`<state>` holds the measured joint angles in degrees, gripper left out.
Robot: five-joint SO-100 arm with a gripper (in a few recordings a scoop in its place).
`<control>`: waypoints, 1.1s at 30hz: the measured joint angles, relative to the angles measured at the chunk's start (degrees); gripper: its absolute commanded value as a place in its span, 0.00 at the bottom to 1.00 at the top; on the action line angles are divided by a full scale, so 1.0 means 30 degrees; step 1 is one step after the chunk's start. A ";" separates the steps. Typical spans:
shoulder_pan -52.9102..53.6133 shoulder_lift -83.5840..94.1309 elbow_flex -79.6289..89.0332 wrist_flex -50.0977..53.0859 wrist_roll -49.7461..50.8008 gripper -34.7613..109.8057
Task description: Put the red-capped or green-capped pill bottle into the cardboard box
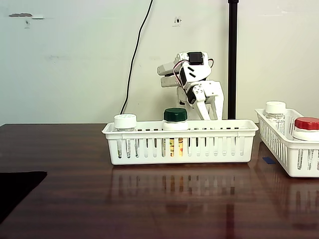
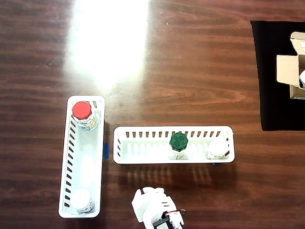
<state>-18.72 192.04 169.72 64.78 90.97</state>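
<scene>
The fingers are staying closed and empty; reaching for the green-capped bottle (image 1: 175, 115), the arm (image 1: 192, 79) is risking snagging the basket (image 1: 149, 130) rim.

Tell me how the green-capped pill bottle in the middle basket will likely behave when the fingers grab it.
The green-capped bottle looks rigid plastic, so it should hold its shape. Standing upright and tall for its base, it may tip if nudged sideways, though the white basket wall should catch it. The cap's round, smooth-looking body could slip or roll.

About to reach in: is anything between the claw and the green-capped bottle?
Only the near wall of its white basket. The green-capped bottle stands inside it, a white-capped bottle beside it; the arm is folded outside, so approach from above.
</scene>
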 measured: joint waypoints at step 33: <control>0.0000 0.0000 0.0000 0.0000 -1.4531 0.24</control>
<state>-18.72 192.04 169.72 64.78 47.37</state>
